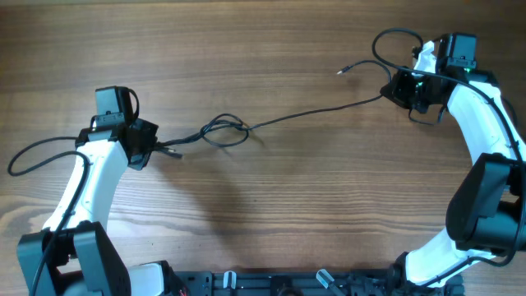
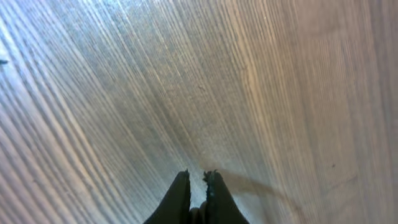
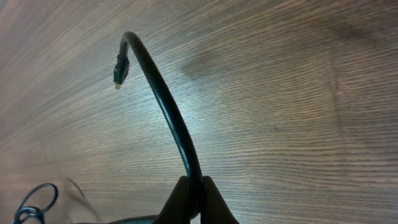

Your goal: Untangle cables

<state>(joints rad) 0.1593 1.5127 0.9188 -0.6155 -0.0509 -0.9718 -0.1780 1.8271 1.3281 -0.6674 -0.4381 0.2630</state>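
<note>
The cables [image 1: 223, 131] are thin black cords knotted into a small loop left of the table's centre. One strand [image 1: 312, 111] runs from the knot up to the right. My left gripper [image 1: 158, 148] sits at the knot's left side with short cord ends leading into it. In the left wrist view, this gripper [image 2: 196, 174] is nearly shut, with something dark and round wedged low between its fingers. My right gripper [image 1: 393, 87] is shut on a cable [image 3: 161, 93] that arcs up to a small plug [image 3: 119, 70]. That free end [image 1: 341, 71] lies left of the gripper.
A thicker black wire [image 1: 29, 156] loops out from the left arm, and another [image 1: 390, 37] curls above the right wrist. The arms' base rail [image 1: 271, 284] runs along the front edge. A cord loop [image 3: 31, 199] shows in the bottom left of the right wrist view.
</note>
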